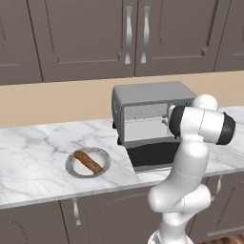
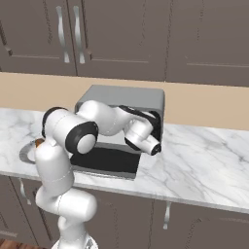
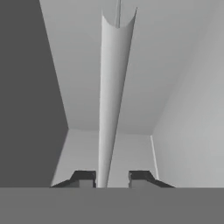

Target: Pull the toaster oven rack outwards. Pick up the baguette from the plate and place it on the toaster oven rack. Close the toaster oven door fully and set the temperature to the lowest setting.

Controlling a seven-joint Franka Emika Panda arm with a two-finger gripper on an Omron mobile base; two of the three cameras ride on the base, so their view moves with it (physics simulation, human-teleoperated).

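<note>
Kitchen scene, largest item first. The marble table point(image 1: 38, 157) runs left to right below the cupboards point(image 1: 86, 33) and carries everything. The oven point(image 1: 152, 112) stands at its far side, right of centre; its door point(image 1: 152, 157) lies dropped flat toward the near edge, dark pane up, so the cavity is open to the arm. The arm point(image 1: 190, 157) rises from the near side and bends over the door, its hand reaching into the mouth of the oven at the right; in the right base view the hand sits just in front of the black knob panel point(image 2: 156, 124). The plate point(image 1: 88, 162) rests on the table left of the oven, near the front edge and well apart from the door. The baguette point(image 1: 88, 161) lies across it, untouched, awaiting pickup once the rack is out.

In the hand view the claw point(image 3: 113, 177) points into the pale cavity, and a thin pale bar, judged to be a front wire of the rack point(image 3: 111, 96), runs away between the two tips. The fingers point(image 3: 83, 177) stand narrowly apart either side of this bar; whether they already pinch it cannot be told. The pose suits the first step, drawing the rack outwards.
</note>
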